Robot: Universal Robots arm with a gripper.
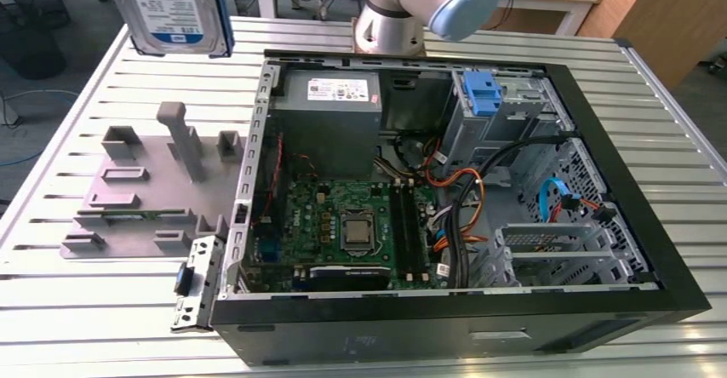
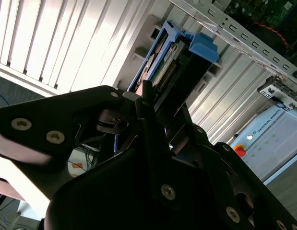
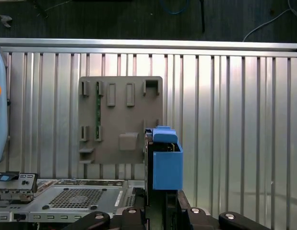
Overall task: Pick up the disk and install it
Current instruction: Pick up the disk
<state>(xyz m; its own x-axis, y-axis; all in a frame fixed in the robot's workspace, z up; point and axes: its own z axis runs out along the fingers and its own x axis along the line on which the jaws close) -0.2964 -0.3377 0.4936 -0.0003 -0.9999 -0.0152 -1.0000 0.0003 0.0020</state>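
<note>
**A:** Nearest thing we've got in the first wrist view: the claw is clamped tight on the disk, with the blue end of the disk poking out past the fingers.

**B:** Yep, we see that too. In the exterior view the disk is up in the air over the table, on the exterior view's left. Below it we have the grey holder plate. The open computer case sits just beside the plate.
</note>
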